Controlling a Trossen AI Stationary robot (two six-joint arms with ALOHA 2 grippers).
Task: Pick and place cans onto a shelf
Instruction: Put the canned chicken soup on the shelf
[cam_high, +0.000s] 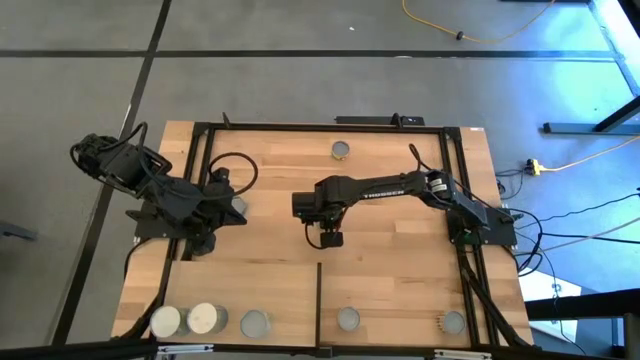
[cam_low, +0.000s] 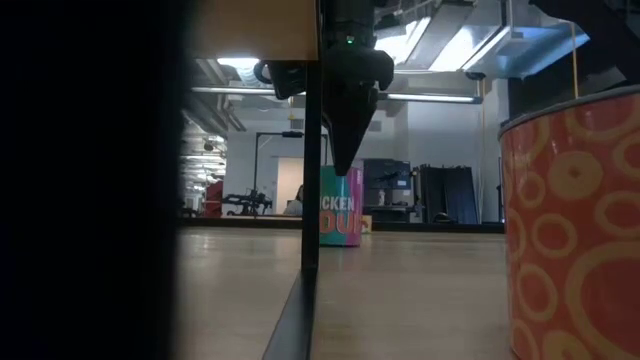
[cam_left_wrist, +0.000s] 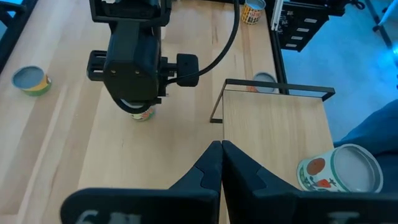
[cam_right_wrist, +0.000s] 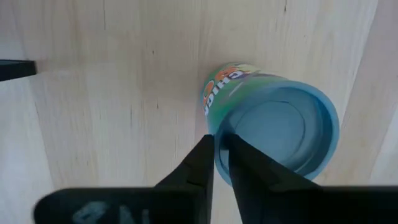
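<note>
The teal-sided can (cam_right_wrist: 273, 134) stands upright on the planked tabletop (cam_high: 400, 255) at mid-table, right under the right gripper (cam_right_wrist: 221, 155), whose fingers sit narrowly parted at its rim, one tip over the lid, not clamping it. More cans line the near edge, two whitish-topped ones (cam_high: 185, 320) at the corner. The left gripper (cam_left_wrist: 221, 163) is pinched closed, empty, beside the plywood shelf (cam_left_wrist: 277, 127).
</note>
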